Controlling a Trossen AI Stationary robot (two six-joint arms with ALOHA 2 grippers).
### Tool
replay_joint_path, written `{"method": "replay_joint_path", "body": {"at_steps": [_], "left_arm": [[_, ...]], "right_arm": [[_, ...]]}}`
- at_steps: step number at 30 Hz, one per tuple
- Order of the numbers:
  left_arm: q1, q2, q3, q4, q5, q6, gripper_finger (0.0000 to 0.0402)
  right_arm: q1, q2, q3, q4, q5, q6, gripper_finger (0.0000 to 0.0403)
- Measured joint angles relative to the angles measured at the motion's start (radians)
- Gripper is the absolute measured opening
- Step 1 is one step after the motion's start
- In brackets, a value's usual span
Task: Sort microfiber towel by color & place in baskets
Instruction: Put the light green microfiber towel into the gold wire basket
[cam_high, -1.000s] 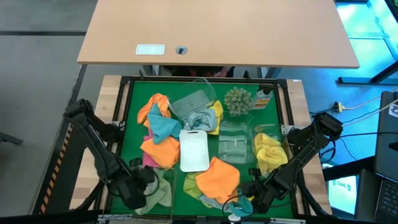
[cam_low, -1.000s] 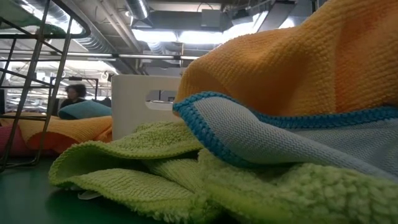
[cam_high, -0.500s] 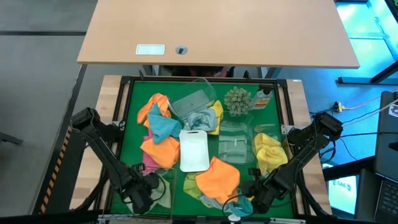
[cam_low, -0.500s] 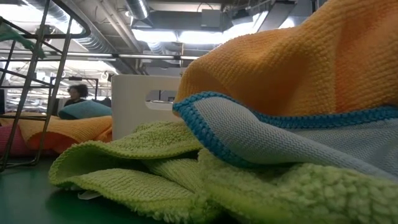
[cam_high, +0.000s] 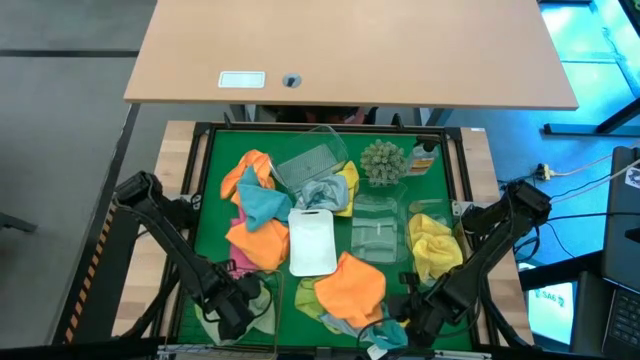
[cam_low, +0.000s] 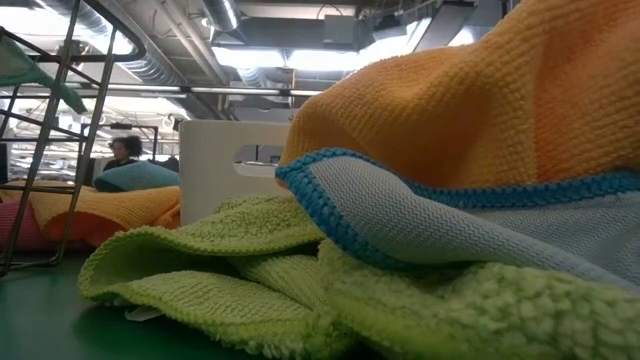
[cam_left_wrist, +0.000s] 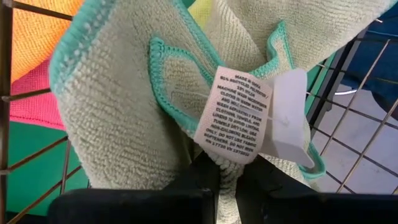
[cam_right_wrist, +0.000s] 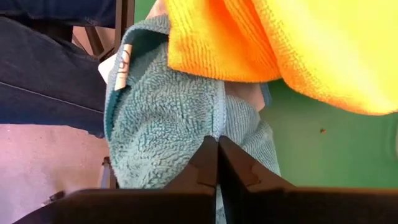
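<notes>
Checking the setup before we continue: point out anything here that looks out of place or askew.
A round spiky plant and a small brown bottle sit at the mat's far edge among the towels, matching nothing being sorted. A clear tub there lies tilted against towels.

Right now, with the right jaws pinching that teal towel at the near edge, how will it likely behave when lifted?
Probably floppy: the teal towel bunches in soft folds around the shut right gripper, so it should drape. Likely light, being thin fuzzy cloth. It may drag the orange towel, which lies over its edge.
</notes>
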Motion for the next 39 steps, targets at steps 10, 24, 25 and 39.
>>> {"method": "replay_joint_path", "body": {"at_steps": [10,24,25,39], "left_arm": [[0.004,0.000,0.000,0.000,-0.002,-0.001,0.0049],[0.017,-0.002,0.000,-0.002,0.175,0.020,0.0133],[0.016,-0.005,-0.001,-0.002,0.177,0.020,0.0132],[0.010,-0.178,-0.001,0.010,0.079,-0.032,0.0132]], "right_arm": [[0.000,0.000,0.175,-0.232,0.010,-0.028,0.0001],[0.000,0.000,0.499,-0.524,0.144,-0.149,0.0001],[0.000,0.000,0.516,-0.537,0.154,-0.155,0.0001],[-0.065,-0.001,0.701,-0.686,0.280,-0.296,0.0001]]}}
